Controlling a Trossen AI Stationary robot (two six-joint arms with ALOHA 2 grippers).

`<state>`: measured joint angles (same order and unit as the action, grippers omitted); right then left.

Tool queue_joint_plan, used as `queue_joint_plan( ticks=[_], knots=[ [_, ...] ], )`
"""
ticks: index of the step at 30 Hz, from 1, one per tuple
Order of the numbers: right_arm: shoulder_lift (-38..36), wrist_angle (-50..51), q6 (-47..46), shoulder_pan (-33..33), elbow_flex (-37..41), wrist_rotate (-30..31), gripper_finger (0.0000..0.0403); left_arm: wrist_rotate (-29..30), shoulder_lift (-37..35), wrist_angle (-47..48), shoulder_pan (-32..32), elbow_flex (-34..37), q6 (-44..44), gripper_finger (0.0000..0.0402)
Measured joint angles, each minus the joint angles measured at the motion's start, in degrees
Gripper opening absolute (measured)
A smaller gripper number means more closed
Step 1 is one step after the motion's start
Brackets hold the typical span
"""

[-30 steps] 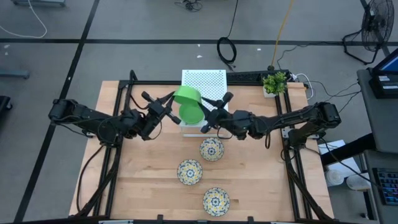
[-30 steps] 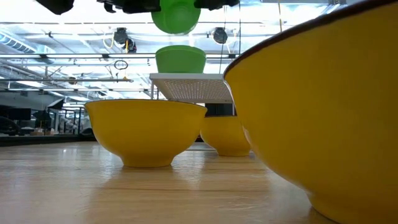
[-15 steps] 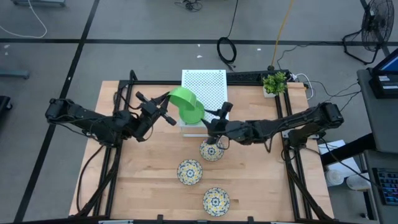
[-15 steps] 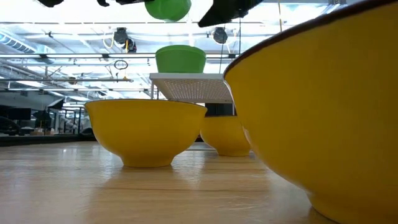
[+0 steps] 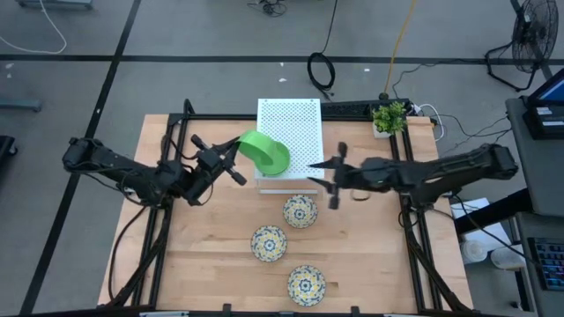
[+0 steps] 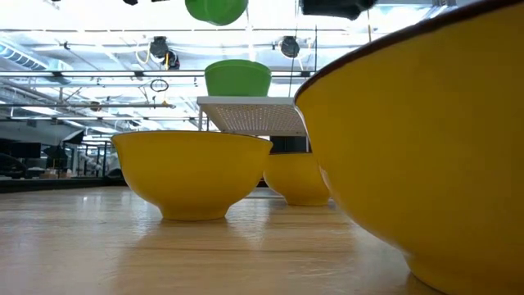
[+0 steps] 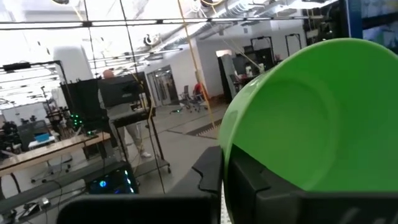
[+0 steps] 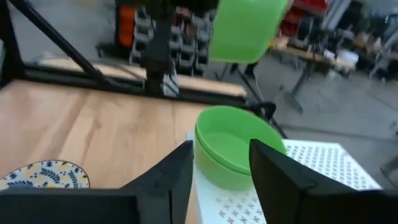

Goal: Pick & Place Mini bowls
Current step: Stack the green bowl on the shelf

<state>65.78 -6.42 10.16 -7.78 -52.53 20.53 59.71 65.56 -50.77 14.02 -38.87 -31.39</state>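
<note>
A plain green mini bowl (image 5: 264, 151) hangs tilted over the near part of the white perforated box (image 5: 295, 119), held by my left gripper (image 5: 236, 158), which is shut on it. In the low view it (image 6: 217, 10) hangs above a second green bowl (image 6: 237, 78) that stands on the box; this one (image 8: 233, 146) also shows in the right wrist view. My right gripper (image 5: 322, 174) is open, just right of the box's near corner, touching nothing. Three floral bowls (image 5: 300, 211), (image 5: 269, 243), (image 5: 306, 283) stand upright on the table. The third green bowl is hidden. My left gripper pinches the green bowl's rim (image 7: 231, 163) on the side toward the table's left, with one finger (image 7: 210, 173) outside the wall and the other inside. The fingers come from the left, roughly level. The bowl is lifted clear and tilted.
A small potted plant (image 5: 389, 117) stands at the far right corner beside a power strip. Bare wood lies left of the floral bowls and along the near edge. In the low view the floral bowls' yellow outsides (image 6: 192, 172) fill the foreground.
My right gripper has drawn away from the green bowl, first dipping toward the nearest floral bowl, then pulling back toward the table's right. The bowl stays in my left gripper, which has risen slightly and tipped it.
</note>
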Motion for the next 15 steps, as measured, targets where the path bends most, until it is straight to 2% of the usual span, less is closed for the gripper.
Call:
queue_joint_plan(
  ticks=[4, 9, 12, 15],
  knots=[
    [-8.24, -9.72, 1.49, 0.33, 10.74, -2.75, 0.0133, -0.10, -0.07, 0.13, 0.18, 0.00, 0.97, 0.0008],
    [-15.36, -21.67, 1.08, 0.20, 21.12, -2.84, 0.0130, -0.74, -0.41, 2.34, -0.25, -1.05, 4.17, 0.0014],
    [-17.89, -24.29, 2.23, 0.21, 24.67, -2.84, 0.0130, -0.78, -0.42, 12.13, -1.24, -5.27, 7.09, 0.0009],
    [-20.20, -24.01, 4.92, 0.20, 25.94, -2.81, 0.0130, -1.65, -0.33, 29.37, -2.69, -13.13, 11.93, 0.0007]
  ],
)
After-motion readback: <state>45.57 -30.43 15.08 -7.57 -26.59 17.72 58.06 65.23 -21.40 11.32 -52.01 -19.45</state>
